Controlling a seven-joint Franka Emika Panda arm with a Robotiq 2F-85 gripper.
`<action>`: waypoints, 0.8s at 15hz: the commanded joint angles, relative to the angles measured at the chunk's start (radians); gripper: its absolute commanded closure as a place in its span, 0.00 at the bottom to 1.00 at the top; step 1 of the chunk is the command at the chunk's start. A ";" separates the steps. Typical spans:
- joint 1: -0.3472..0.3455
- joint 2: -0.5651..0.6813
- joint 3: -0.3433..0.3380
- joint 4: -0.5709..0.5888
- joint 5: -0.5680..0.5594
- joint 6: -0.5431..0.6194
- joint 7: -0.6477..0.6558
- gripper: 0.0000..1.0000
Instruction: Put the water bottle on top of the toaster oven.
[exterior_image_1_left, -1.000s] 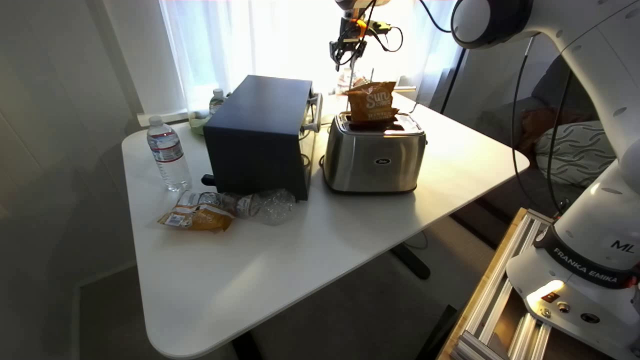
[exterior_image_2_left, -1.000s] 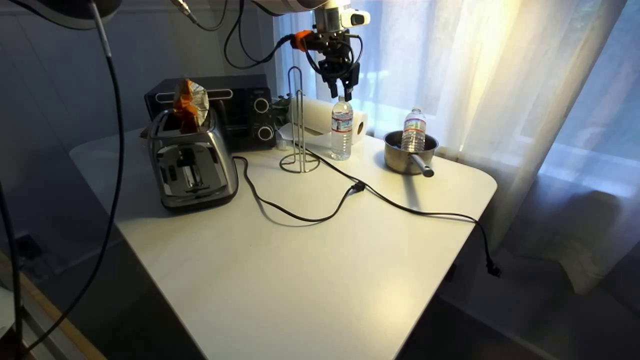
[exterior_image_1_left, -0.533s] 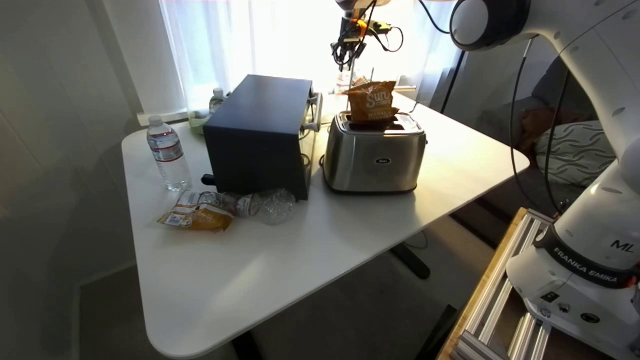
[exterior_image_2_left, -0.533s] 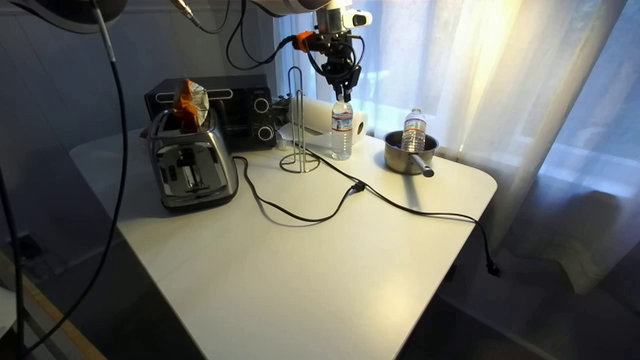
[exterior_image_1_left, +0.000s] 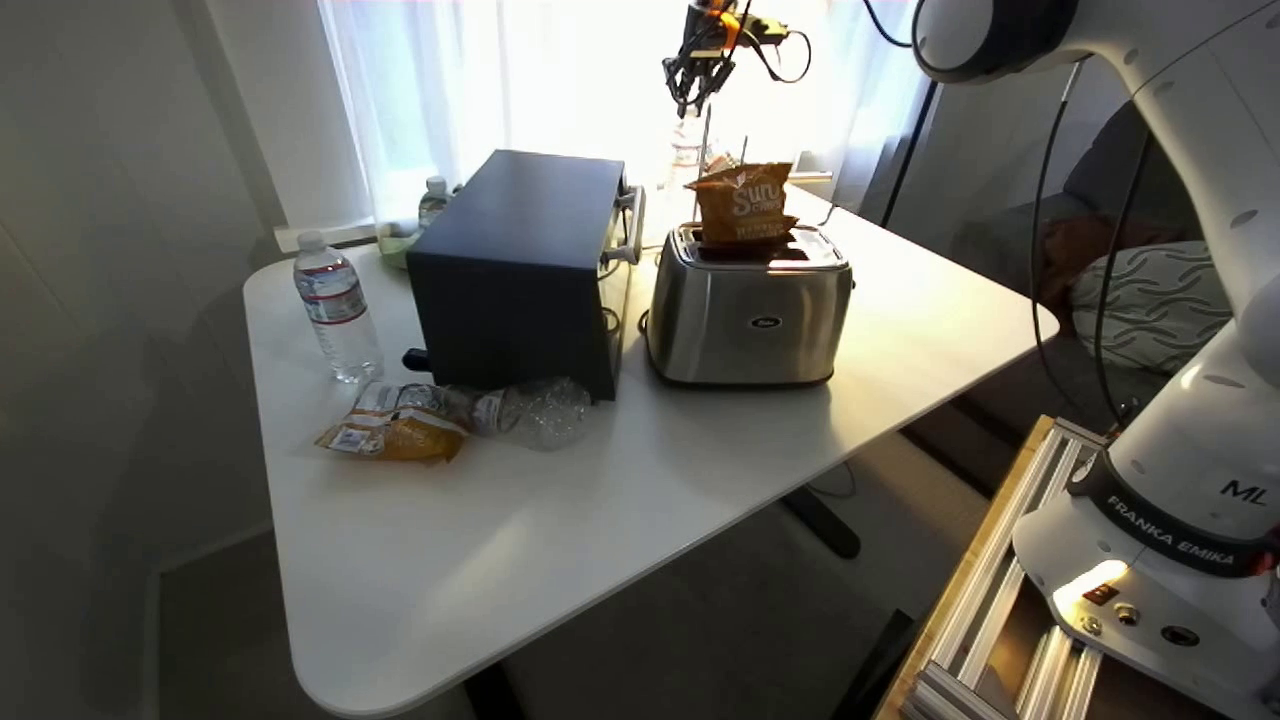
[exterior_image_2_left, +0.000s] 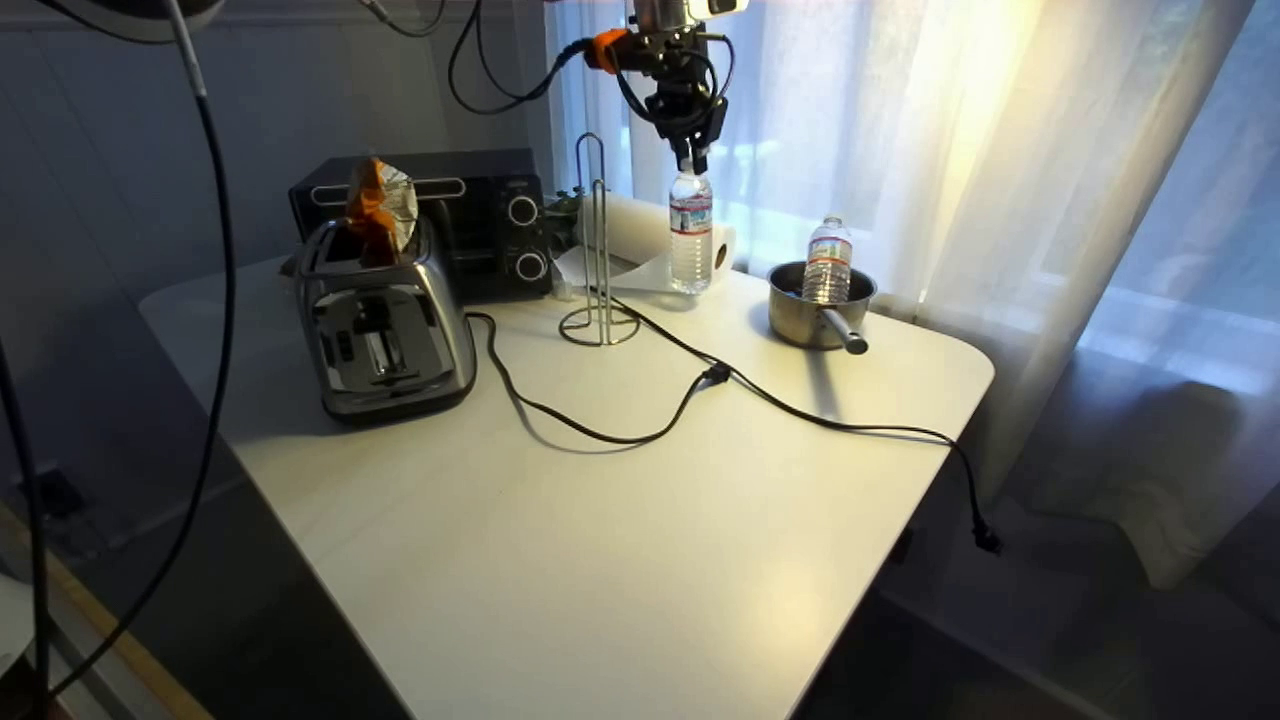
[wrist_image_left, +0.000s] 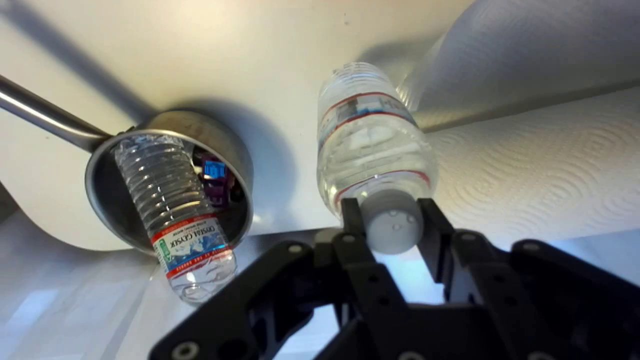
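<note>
Since the gripper (wrist_image_left: 390, 212) has hold of the water bottle (wrist_image_left: 372, 145) by its cap (wrist_image_left: 394, 232) alone, slip heads the risk list. Fingers (wrist_image_left: 353, 216): pinching the white cap from both sides, per wrist view. Bottle: hanging close to upright, base apparently just above the table (exterior_image_2_left: 620, 540); not yet on the toaster oven (exterior_image_2_left: 482, 235). Step, as judged: early lift, carry not yet begun.

Layout in an exterior view, bottle at clock centre: oven at 9 o'clock; wire stand (exterior_image_2_left: 603, 265) also toward 9, nearer; paper towel roll (exterior_image_2_left: 635, 228) lying behind, from 9 across to 3; saucepan (exterior_image_2_left: 795, 322) at 4.

Possible failures:
1. Bottle swings or twists out of the pinch. Cause: small hold at the very top with the whole weight below, plus any quick move.
2. Bottle strikes stand or oven front. Cause: heading to 9 o'clock before rising above the oven top. Whether the stand lies squarely in the path, cannot tell.
3. Base drags the roll's loose sheet (wrist_image_left: 530, 55). Cause: sideways start; contact now cannot be told.
4. Bottle topples at release. Cause: narrow base set down tilted or close to an edge.
</note>
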 joint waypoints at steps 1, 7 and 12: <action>0.008 -0.159 0.025 -0.156 0.018 0.082 -0.065 0.91; 0.029 -0.361 0.070 -0.395 0.008 0.206 -0.210 0.91; 0.055 -0.505 0.103 -0.594 -0.002 0.327 -0.349 0.91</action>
